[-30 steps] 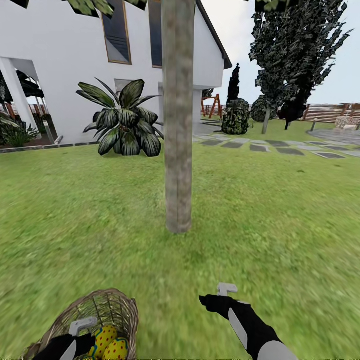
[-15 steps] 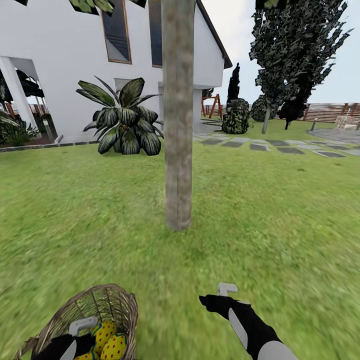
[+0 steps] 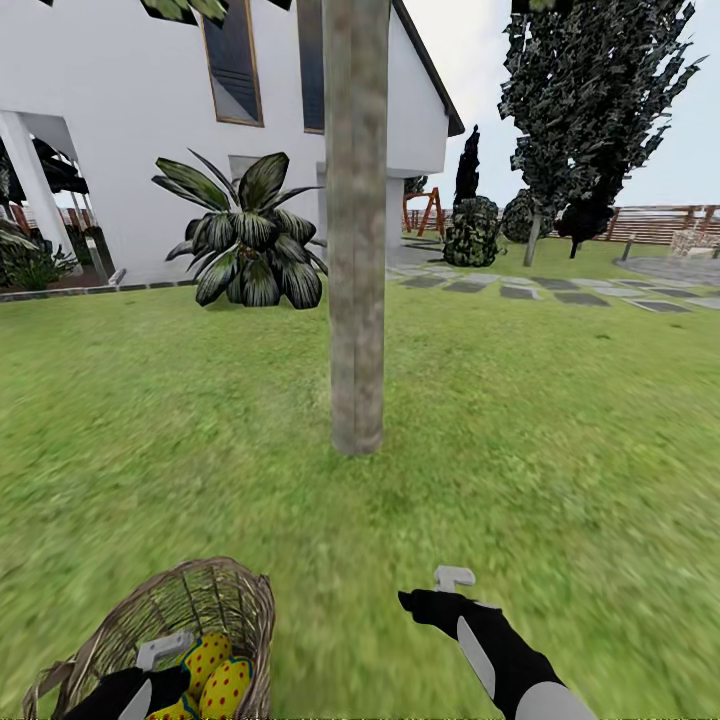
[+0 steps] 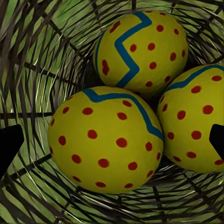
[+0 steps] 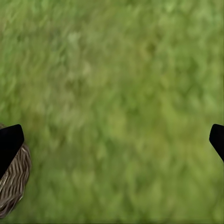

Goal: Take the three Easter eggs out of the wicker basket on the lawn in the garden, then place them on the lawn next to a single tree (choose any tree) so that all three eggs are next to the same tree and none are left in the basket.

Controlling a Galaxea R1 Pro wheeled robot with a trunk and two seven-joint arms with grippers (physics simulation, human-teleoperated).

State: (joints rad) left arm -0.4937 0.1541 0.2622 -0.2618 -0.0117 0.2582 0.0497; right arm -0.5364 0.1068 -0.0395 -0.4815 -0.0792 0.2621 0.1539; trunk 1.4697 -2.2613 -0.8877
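Three dotted Easter eggs (image 4: 108,140) fill wicker basket (image 3: 205,600) near tree (image 3: 356,250)

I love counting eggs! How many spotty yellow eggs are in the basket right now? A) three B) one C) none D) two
A: the left wrist view looks down into the wicker basket and shows three Easter eggs packed together inside its woven walls, all yellow with red dots and a blue zigzag band.
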